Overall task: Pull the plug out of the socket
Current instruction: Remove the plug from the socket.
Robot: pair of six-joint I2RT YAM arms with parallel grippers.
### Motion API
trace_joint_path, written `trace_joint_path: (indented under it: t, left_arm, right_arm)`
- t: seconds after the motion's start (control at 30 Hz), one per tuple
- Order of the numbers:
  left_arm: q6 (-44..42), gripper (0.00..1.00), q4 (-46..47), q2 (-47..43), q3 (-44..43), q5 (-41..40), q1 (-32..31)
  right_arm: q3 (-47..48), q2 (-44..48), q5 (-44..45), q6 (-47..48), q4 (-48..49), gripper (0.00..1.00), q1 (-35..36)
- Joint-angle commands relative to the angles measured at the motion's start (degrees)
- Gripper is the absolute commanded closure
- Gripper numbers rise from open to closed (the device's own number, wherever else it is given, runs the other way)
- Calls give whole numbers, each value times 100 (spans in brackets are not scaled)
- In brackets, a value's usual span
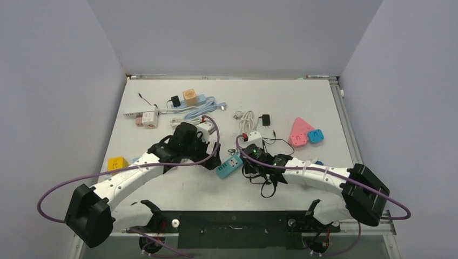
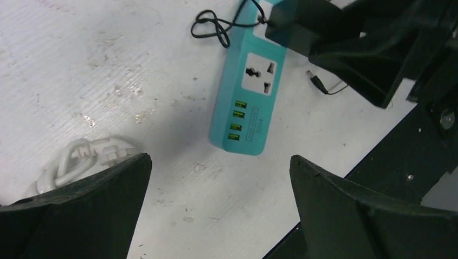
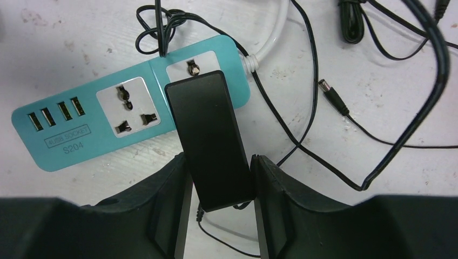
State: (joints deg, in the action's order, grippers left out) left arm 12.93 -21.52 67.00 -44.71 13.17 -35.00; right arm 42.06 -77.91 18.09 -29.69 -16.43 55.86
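**Between the right jaws: plug (image 3: 210,140) gripped, not out**

Clamped narrow on its sides, the right jaws hold the plug, which looks seated in the teal socket strip (image 3: 70,129). The pull itself remains. The left jaws hang wide and empty, with the socket strip just ahead of them.

Plain lavender-grey matte walls are boxing the cell in on three sides: left wall (image 1: 54,81), back wall (image 1: 232,32), right wall (image 1: 410,81). A white rectangular tabletop (image 1: 302,102) is filling the bottom of it. A silver metal rail (image 1: 227,76) is running along its far edge, another (image 1: 348,124) down its right edge. Close up, the white surface (image 2: 81,65) is showing scuffs and greyish stains. Light is falling evenly, casting only soft shadows.
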Motion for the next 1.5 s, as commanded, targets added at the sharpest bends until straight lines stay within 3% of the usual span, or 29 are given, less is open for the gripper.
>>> trace_joint_path:
  t: [0.0, 0.2, 0.43, 0.73, 0.83, 0.97, 1.03, 1.37, 1.47]
  left_arm:
    - [-523, 1, 32, 277, -130, -68, -332]
    - [-512, 1, 287, 906, -253, 193, -436]
    - [-397, 1, 760, 958, -104, 750, -560]
    - [-154, 1, 626, 1355, -314, 626, -563]
    - [231, 2, 776, 1427, -332, 1285, -260]
    - [900, 2, 1537, 1530, -127, 2784, 317]
    - [986, 2, 1560, 1682, -173, 3073, 380]
    - [890, 0, 900, 2166, -402, 2917, 433]
    - [989, 7, 898, 2356, -431, 2996, 433]
  right_arm:
    - [-161, 421, -189, -222, 605, 95, -351]
    - [-233, 567, -323, -158, 622, 95, -433]
    - [-293, 655, -536, -176, 698, 95, -471]
    - [-331, 701, -763, -190, 962, 95, -498]
    - [-497, 848, -784, -72, 1174, 95, -497]
    - [-778, 1028, -793, 73, 1529, 95, -480]
    - [-916, 1142, -743, 129, 1766, 95, -452]
    - [-1288, 1417, -499, 260, 2456, 95, -274]
    - [-1365, 1468, -450, 269, 2569, 95, -235]
